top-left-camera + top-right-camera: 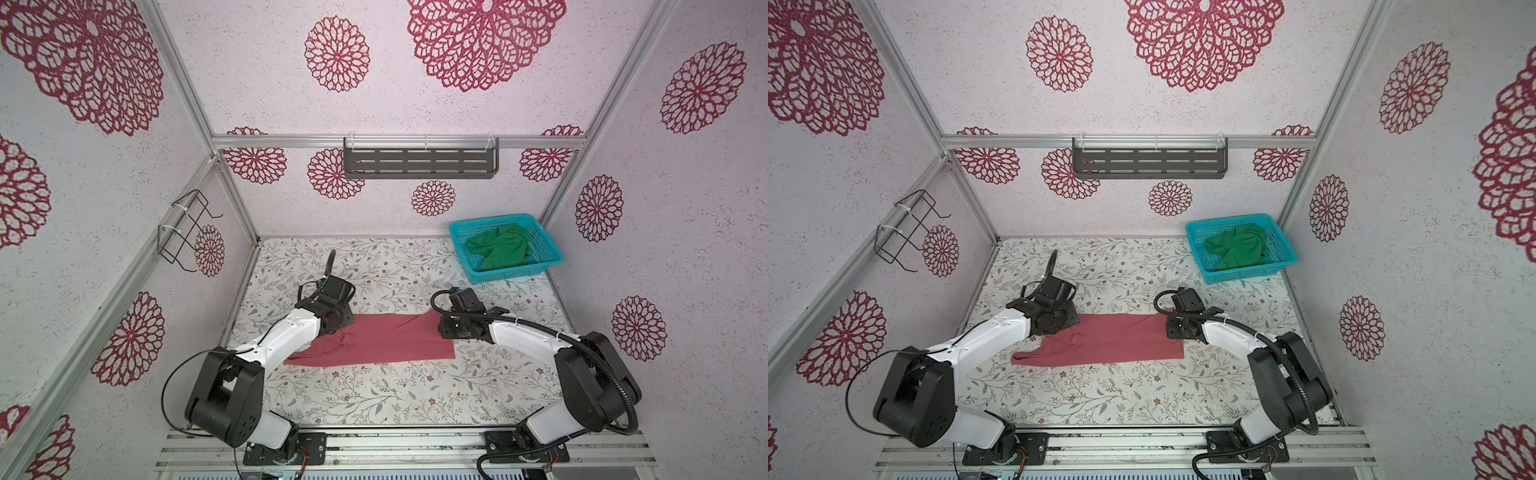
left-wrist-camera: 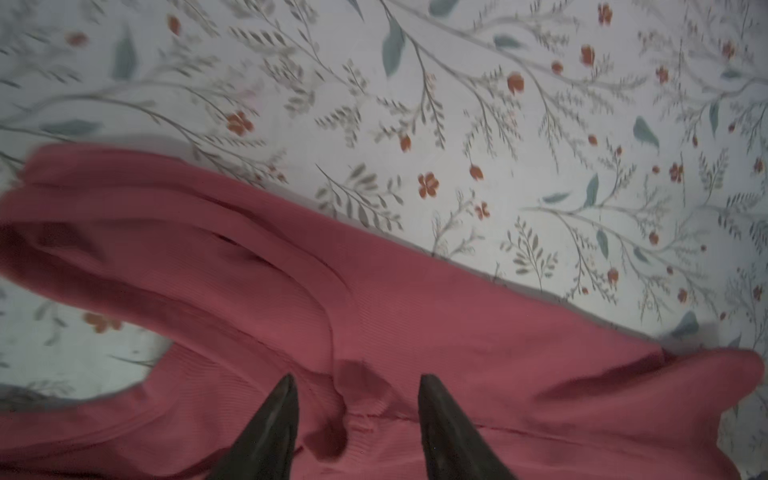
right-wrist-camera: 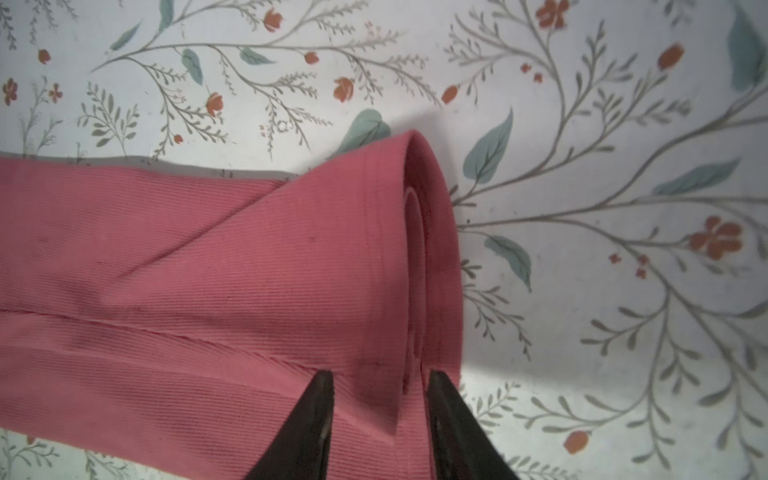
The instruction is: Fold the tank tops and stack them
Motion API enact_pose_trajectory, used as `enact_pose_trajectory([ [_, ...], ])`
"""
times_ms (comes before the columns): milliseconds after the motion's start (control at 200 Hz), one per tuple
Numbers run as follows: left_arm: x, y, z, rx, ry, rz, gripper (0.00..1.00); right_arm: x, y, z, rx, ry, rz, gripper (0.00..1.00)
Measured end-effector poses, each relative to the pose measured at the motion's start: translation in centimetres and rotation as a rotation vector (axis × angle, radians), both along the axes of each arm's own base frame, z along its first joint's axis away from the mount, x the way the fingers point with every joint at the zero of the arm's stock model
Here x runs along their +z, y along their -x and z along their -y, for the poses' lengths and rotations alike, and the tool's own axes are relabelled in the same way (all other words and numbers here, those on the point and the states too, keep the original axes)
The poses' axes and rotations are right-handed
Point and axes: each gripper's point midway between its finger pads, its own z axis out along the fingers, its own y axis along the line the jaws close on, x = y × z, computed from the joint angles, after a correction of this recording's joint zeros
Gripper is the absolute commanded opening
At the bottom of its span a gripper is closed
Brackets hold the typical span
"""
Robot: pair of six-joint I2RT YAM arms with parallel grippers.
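The pink-red tank top (image 1: 374, 340) (image 1: 1113, 340) lies spread across the middle of the floral table, straps toward the left. My left gripper (image 2: 357, 380) points down at its strap end. The jaws stand apart over a small pucker of the pink cloth (image 2: 415, 311) and the view is blurred. My right gripper (image 3: 380, 374) is at the hem end, part open around a doubled fold of the pink cloth (image 3: 208, 270), and that corner curls up off the table. The green tank top (image 1: 500, 247) (image 1: 1237, 247) lies crumpled in the turquoise basket (image 1: 461, 232) (image 1: 1196, 232).
The basket stands in the table's back right corner against the wall. A grey slotted shelf (image 1: 419, 162) hangs on the back wall and a black wire rack (image 1: 187, 230) on the left wall. Aluminium rails (image 1: 395, 449) carry both arm bases at the front edge.
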Motion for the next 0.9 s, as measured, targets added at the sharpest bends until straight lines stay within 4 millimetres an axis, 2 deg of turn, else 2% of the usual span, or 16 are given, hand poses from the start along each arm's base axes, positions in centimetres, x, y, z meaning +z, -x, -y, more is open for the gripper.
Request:
enact_pose_trajectory([
  [85,-1.3,0.8,1.7,-0.027,0.017,-0.042,0.43,-0.7,0.8,0.0,-0.004,-0.001,-0.026,0.38],
  [190,-2.8,1.8,2.6,-0.037,0.025,-0.084,0.4,-1.3,1.3,0.2,-0.006,0.011,-0.04,0.36],
  [365,-6.3,5.4,0.6,-0.004,-0.016,-0.178,0.39,-2.8,1.6,1.4,-0.029,0.074,-0.053,0.35],
  [560,-6.2,5.9,-0.8,0.038,0.002,-0.163,0.4,-2.8,1.2,2.4,-0.062,0.099,-0.042,0.37],
  [631,-6.0,5.9,-1.0,0.039,-0.004,-0.169,0.42,-2.6,1.4,2.6,-0.058,0.104,-0.042,0.41],
  [686,-5.6,5.9,-1.1,0.036,-0.017,-0.181,0.44,-2.1,1.7,2.8,-0.044,0.116,-0.043,0.49],
  [741,-4.7,5.8,-1.2,0.028,-0.034,-0.185,0.46,-1.2,1.8,3.3,-0.026,0.136,-0.03,0.58],
  [786,-3.6,5.5,-1.2,0.025,-0.046,-0.171,0.47,0.1,1.8,3.5,-0.007,0.146,-0.006,0.74],
  [816,-2.7,5.2,-1.2,0.023,-0.046,-0.155,0.48,1.0,1.6,3.6,0.009,0.148,0.021,0.79],
  [856,-1.3,4.8,-1.2,0.02,-0.041,-0.122,0.48,2.3,1.3,3.5,0.024,0.141,0.058,0.77],
  [901,-0.1,4.3,-1.1,0.019,-0.032,-0.088,0.48,3.6,0.8,3.2,0.036,0.128,0.099,0.69],
])
